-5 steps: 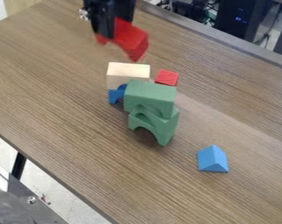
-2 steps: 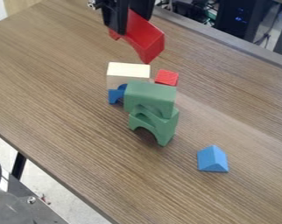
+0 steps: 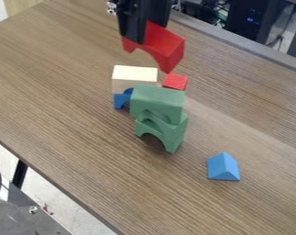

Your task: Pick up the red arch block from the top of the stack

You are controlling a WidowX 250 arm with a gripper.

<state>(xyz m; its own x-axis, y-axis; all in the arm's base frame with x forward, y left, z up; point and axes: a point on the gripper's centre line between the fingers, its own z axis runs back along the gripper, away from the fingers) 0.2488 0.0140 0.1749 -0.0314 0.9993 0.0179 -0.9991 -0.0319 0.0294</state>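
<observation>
The black gripper (image 3: 144, 34) hangs at the top of the view, shut on a red arch block (image 3: 165, 45), which is held tilted in the air behind the stacked blocks. Below it a natural wood block (image 3: 133, 77) rests on a blue arch piece (image 3: 121, 99). Just right of the wood block is a small red block (image 3: 175, 81). In front stand two green arch blocks, the upper one (image 3: 158, 100) on top of the lower one (image 3: 177, 133).
A blue triangular block (image 3: 223, 167) lies apart at the right front of the wooden table (image 3: 71, 133). Beyond the table's back edge are cables and dark computer equipment (image 3: 246, 18). A grey metal part (image 3: 27, 218) is at the lower left.
The gripper has moved to the right with the red arch block, and lately a little lower. The blocks on the table have stayed in place.
</observation>
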